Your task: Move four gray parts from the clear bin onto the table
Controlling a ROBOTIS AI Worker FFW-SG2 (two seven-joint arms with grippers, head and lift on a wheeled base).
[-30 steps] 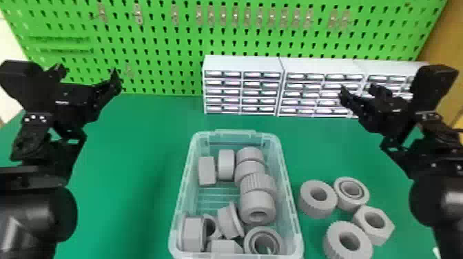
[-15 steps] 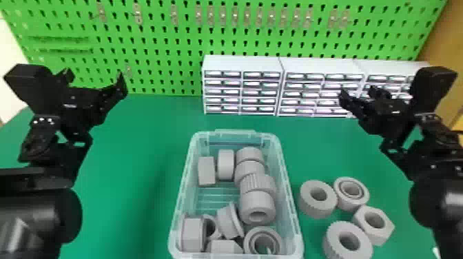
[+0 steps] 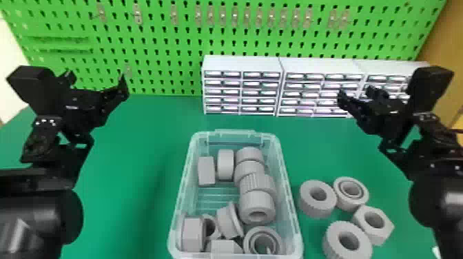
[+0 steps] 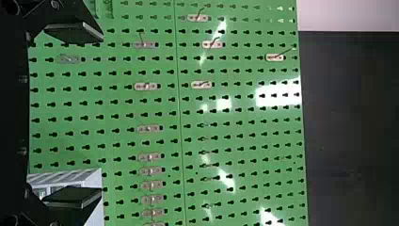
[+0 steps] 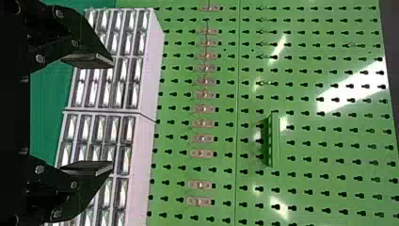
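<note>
Bin (image 3: 292, 213): clear plastic, smooth, glossy.
Parts (image 3: 308, 206): matt, plastic-looking; some sides ribbed, others smooth.
Table (image 3: 137, 165): smooth, low sheen.
Pegboard (image 4: 113, 95): smooth, glossy, mirroring light in white patches.
Hooks (image 4: 146, 86): bare metal by appearance.
Cabinets (image 5: 156, 52): matt white casing, shiny clear drawer fronts (image 5: 81, 93).
My fingers (image 5: 94, 60): black, smooth flat faces, dull finish.

Green pegboard (image 3: 155, 44) with metal hooks, white drawer cabinets (image 3: 241, 63) before it, green tabletop (image 3: 131, 155), tan panel (image 3: 446, 58) at right.
</note>
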